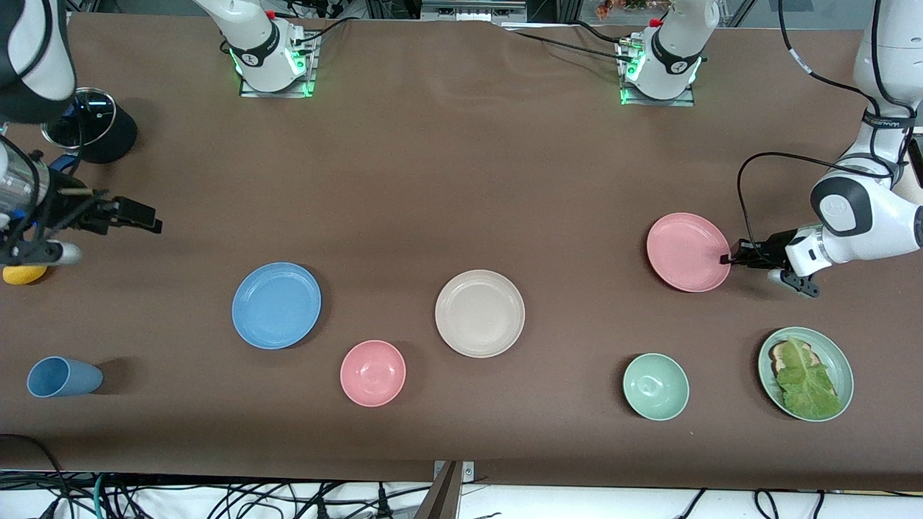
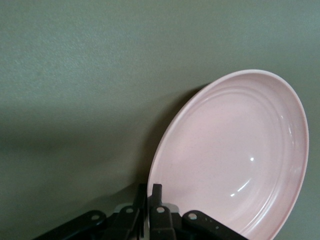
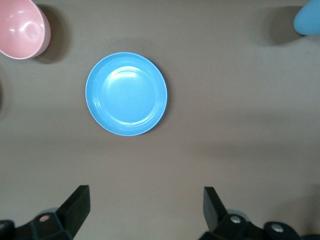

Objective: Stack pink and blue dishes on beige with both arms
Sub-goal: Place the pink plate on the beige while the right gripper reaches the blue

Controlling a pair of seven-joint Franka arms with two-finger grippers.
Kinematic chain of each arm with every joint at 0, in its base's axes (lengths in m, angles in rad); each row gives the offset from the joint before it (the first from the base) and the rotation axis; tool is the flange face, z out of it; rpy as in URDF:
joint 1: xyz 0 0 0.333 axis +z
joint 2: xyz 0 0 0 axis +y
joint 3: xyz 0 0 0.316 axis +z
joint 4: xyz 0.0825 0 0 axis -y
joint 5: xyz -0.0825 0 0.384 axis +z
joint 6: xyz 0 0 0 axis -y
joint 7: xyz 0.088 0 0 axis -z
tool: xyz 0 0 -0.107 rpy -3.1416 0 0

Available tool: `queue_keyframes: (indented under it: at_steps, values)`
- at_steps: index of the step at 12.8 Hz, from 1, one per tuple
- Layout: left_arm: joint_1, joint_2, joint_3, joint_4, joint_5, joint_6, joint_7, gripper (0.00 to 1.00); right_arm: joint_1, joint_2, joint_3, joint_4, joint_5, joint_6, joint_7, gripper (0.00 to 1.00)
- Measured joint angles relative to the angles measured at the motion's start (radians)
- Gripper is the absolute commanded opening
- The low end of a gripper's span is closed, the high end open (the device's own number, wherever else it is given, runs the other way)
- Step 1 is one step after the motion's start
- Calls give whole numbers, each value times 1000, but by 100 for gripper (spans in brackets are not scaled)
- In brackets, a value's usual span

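Note:
The pale pink plate (image 1: 687, 251) lies toward the left arm's end of the table. My left gripper (image 1: 728, 258) is shut on its rim, one finger inside the plate and one outside. In the left wrist view the pink plate (image 2: 235, 155) fills the frame beside the left gripper (image 2: 151, 187). The sky-blue plate (image 1: 276, 305) rests flat toward the right arm's end, and the beige plate (image 1: 479, 313) sits mid-table with nothing on it. My right gripper (image 1: 144, 216) hangs open and holds nothing, apart from the blue plate. In its wrist view the right gripper (image 3: 145, 205) shows, with the blue plate (image 3: 126, 94) ahead.
A pink bowl (image 1: 373, 373) sits between the blue and beige plates, nearer the camera. A mint bowl (image 1: 655, 386) and a green plate with lettuce (image 1: 805, 373) lie near the pink plate. A blue cup (image 1: 63, 377), a yellow object (image 1: 24, 274) and a lidded black pot (image 1: 90, 126) stand at the right arm's end.

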Motion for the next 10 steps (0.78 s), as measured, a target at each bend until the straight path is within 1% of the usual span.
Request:
queue_keyframes:
  at_steps: [2,4,5,7,8,10]
  values:
    - [-3,-9,-7,35,-15,-58,-32,0,3,38,3,0,-9,47,0,100]
    - [-40,-23,-20,84,-43,-131,-146,0,18,72,5,0,-32,82,1,100]
    - [-83,-27,-24,111,-49,-146,-217,0,22,86,5,0,-35,92,1,100]
    - [-210,-31,-28,166,-71,-148,-376,0,24,117,5,-9,-37,130,1,100]
    - [-279,-31,-29,191,-86,-144,-457,0,24,129,5,-29,-37,168,1,100]
    - [-421,-31,-32,239,-94,-106,-658,0,25,138,5,-118,-37,285,1,100]
